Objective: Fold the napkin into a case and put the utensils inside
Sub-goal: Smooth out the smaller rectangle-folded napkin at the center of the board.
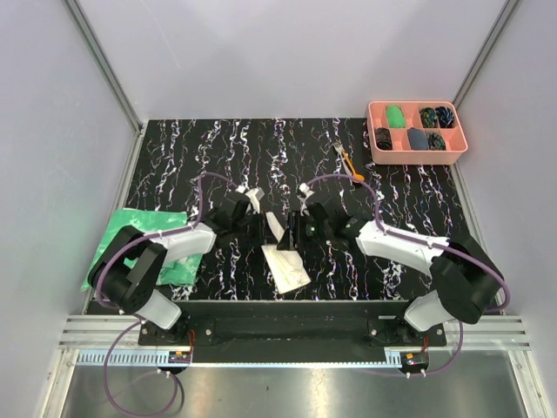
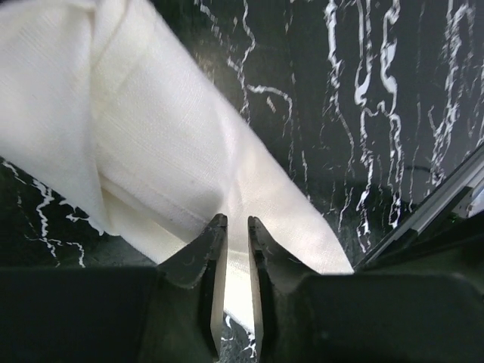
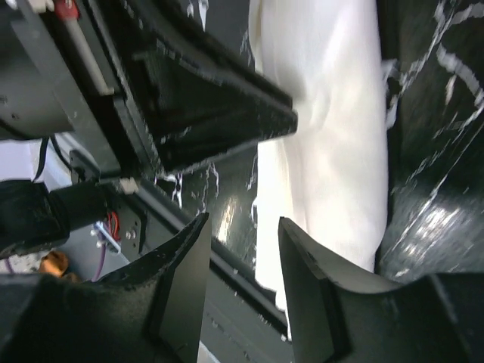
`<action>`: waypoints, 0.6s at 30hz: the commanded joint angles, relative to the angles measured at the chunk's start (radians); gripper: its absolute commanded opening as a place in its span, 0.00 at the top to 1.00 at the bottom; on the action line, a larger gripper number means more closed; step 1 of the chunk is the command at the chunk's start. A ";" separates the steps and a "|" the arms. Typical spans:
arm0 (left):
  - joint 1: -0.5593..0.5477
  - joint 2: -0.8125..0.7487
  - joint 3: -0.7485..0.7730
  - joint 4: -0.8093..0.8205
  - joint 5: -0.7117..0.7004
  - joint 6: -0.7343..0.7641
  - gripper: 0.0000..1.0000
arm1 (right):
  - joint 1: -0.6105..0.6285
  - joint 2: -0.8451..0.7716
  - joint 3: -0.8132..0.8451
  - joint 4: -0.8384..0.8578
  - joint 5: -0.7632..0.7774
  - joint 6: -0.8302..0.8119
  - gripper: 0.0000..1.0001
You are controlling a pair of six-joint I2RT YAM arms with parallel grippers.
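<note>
The black desk (image 1: pixel 209 157) with white marbled veins fills the middle of the top view. On its near left corner lies a green cloth (image 1: pixel 139 231), partly under the left arm. The two arms reach in from the near edge and meet over the middle of the desk. A pink tray (image 1: pixel 418 158) sits at the far right corner, with dark and green items in its compartments.

The napkin (image 1: pixel 285 266) lies in the middle of the desk close to the near edge, directly below where the arms meet. It is folded over itself into a lopsided, layered shape rather than a flat square. A small pointed flap of it shows between the two claws. In the left wrist view the napkin (image 2: pixel 151 151) runs diagonally as a band of overlapping layers, with a fold line along its length. In the right wrist view the napkin (image 3: pixel 325 151) stretches away as a long pale strip on the dark desk.

The left claw (image 1: pixel 266 228) hangs over the middle of the cloth. Its jaws (image 2: pixel 236 223) stand only a narrow slit apart, with cloth and desk visible through the gap and nothing pinched between them. The right claw (image 1: pixel 294 228) sits just beside it, jaws (image 3: pixel 243 223) clearly apart and holding nothing.

The utensils (image 1: pixel 348 161) lie well apart from the napkin, on the desk just left of the pink tray.
</note>
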 commanded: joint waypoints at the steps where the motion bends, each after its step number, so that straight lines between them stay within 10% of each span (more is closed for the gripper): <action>1: 0.025 -0.063 0.074 -0.011 -0.030 0.013 0.78 | -0.025 0.074 0.095 -0.066 0.028 -0.115 0.49; 18: 0.133 -0.075 0.095 -0.100 -0.164 0.032 0.68 | -0.027 0.286 0.290 -0.096 0.048 -0.204 0.48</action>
